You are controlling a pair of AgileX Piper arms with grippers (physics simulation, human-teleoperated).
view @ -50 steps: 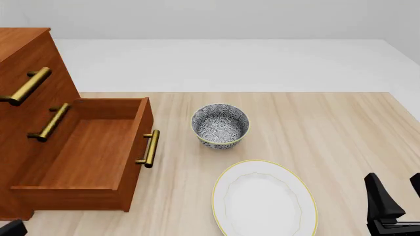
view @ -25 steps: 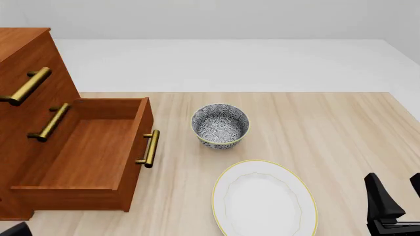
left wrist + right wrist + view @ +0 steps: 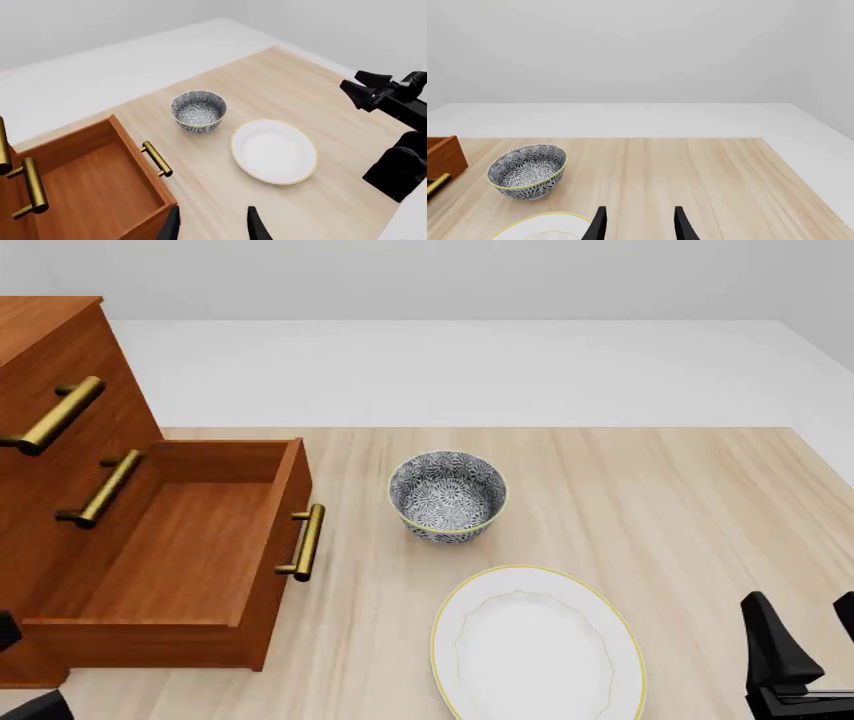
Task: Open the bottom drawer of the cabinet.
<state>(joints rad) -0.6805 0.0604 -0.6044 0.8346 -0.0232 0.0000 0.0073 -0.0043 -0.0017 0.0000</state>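
Observation:
The cabinet (image 3: 54, 340) stands at the table's left. Its bottom drawer (image 3: 187, 560) is pulled well out and shows a bare wooden inside, with the brass handle (image 3: 304, 542) on its front. In the left wrist view the drawer (image 3: 87, 185) lies just beside my left gripper (image 3: 213, 227), which is open, holds nothing and hovers off the drawer's front corner. My right gripper (image 3: 811, 635) is open at the near right, far from the cabinet. In its own view the right gripper (image 3: 639, 225) holds nothing, and a drawer corner (image 3: 444, 155) shows at the edge.
A patterned bowl (image 3: 449, 495) sits just right of the drawer front. A white plate with a yellow rim (image 3: 538, 645) lies nearer me, between the drawer and the right gripper. The two upper drawers stay shut, with brass handles (image 3: 54, 415) sticking out.
A dark part of the left arm has risen into the front view's lower left edge. The drawer, bowl, plate and right gripper have not moved.

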